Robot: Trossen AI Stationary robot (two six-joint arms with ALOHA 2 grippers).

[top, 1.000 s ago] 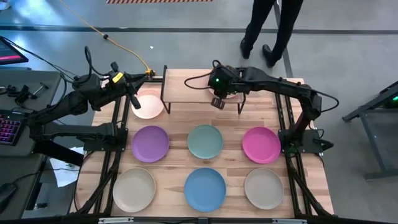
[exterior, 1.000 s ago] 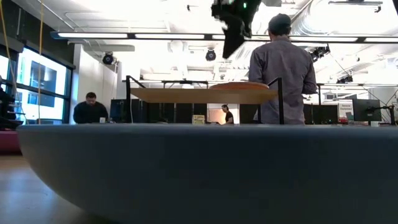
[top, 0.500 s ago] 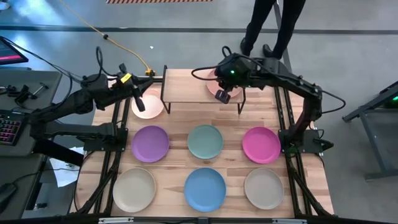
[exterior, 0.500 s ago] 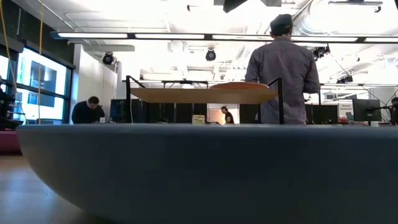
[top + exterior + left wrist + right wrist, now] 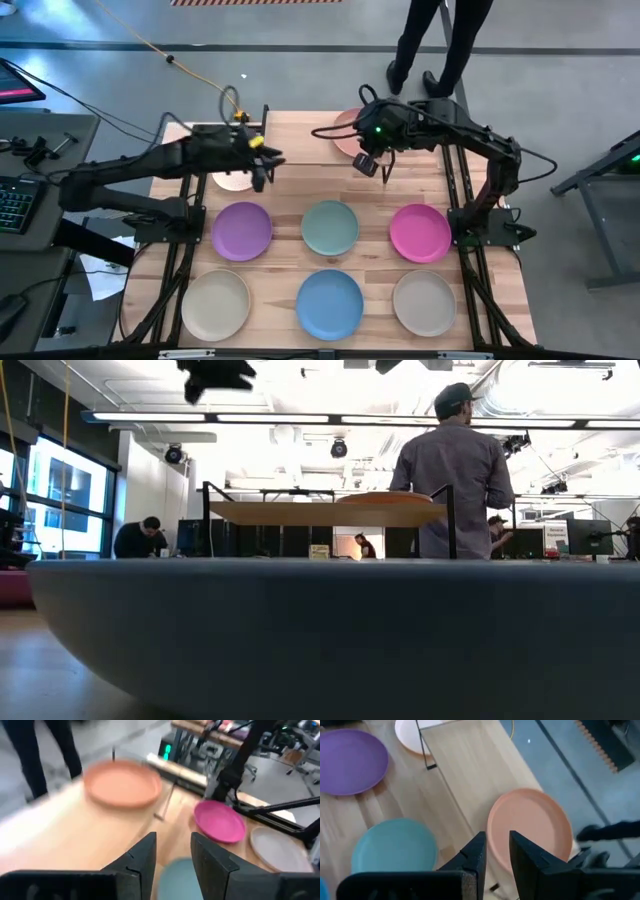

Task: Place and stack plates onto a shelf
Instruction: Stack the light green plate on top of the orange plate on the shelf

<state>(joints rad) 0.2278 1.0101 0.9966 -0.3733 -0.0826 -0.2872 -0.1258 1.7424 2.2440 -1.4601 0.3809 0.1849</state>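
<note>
Plates: one pale pink plate (image 5: 348, 131) sits on the shelf (image 5: 300, 142), right end of its top, at the bench's (image 5: 500, 290) far edge.
Second pale pink plate (image 5: 232, 180) lies off the shelf's left end, under the left arm. Purple (image 5: 241, 230), teal (image 5: 330, 227), magenta (image 5: 420, 232) line the middle; beige (image 5: 215, 305), blue (image 5: 330, 303), beige (image 5: 424, 302) the near edge. Left gripper (image 5: 262, 172) hovers empty over the shelf's left end, fingers a narrow gap apart. Right gripper (image 5: 366, 164), also narrow and empty, hangs over the shelf's right end.

No legible text anywhere, perhaps some on distant signs.
</note>
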